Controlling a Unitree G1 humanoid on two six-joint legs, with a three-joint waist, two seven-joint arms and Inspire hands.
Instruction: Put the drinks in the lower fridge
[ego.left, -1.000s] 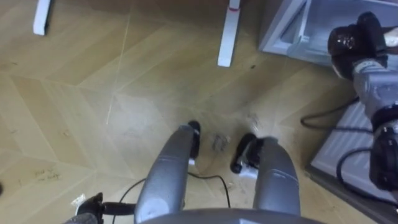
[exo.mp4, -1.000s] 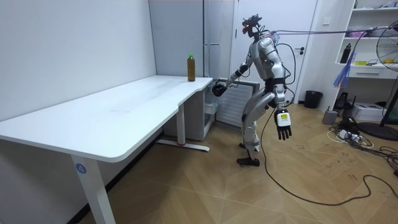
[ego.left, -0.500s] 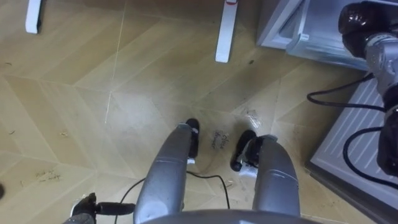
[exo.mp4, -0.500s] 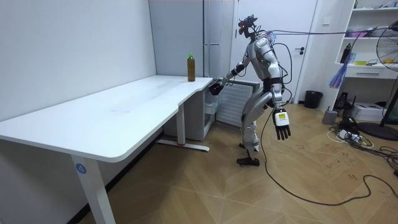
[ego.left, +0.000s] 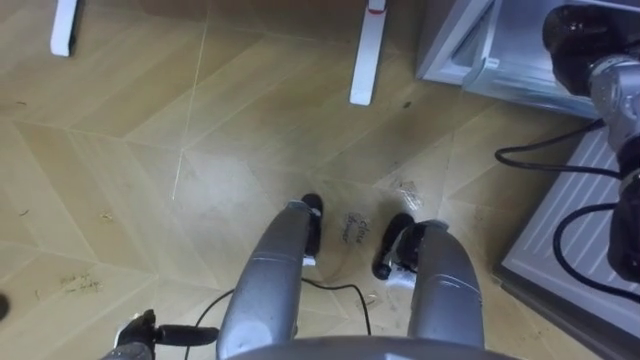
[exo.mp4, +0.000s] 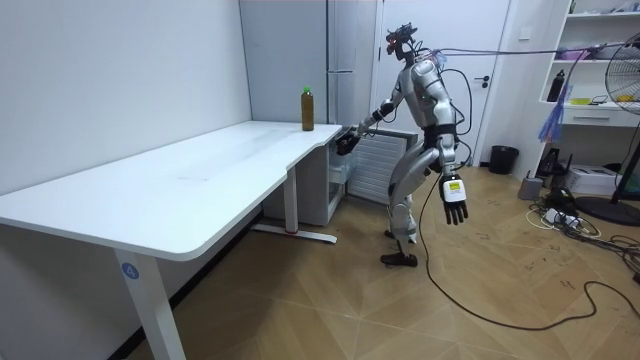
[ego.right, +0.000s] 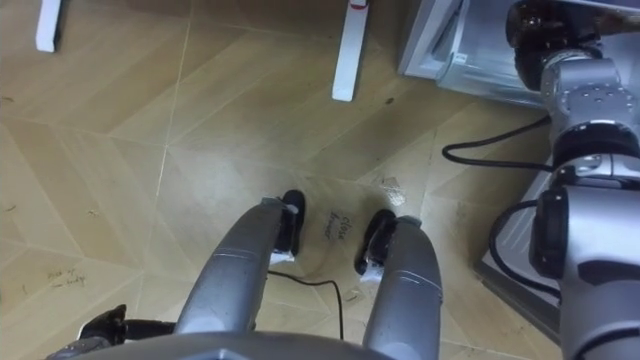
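A brown drink bottle (exo.mp4: 307, 108) with a green cap stands upright on the far corner of the white table (exo.mp4: 180, 180). I stand just past that corner, facing the tall grey fridge (exo.mp4: 345, 60). My right hand (ego.left: 575, 35) is stretched forward at the open lower fridge compartment (ego.left: 470, 50), low beside the table corner in the room view; its dark shape hides whether it holds anything. My left hand (exo.mp4: 455, 200) hangs at my side with its fingers straight and nothing in it.
White table feet (ego.left: 363, 55) stand on the wooden floor ahead of me. A white ribbed panel (ego.left: 570, 230) lies low at my right. A fan, shelves and a small bin (exo.mp4: 503, 158) stand further back in the room.
My right hand has moved a little deeper toward the fridge opening. My body has hardly moved. The bottle on the table has not moved.
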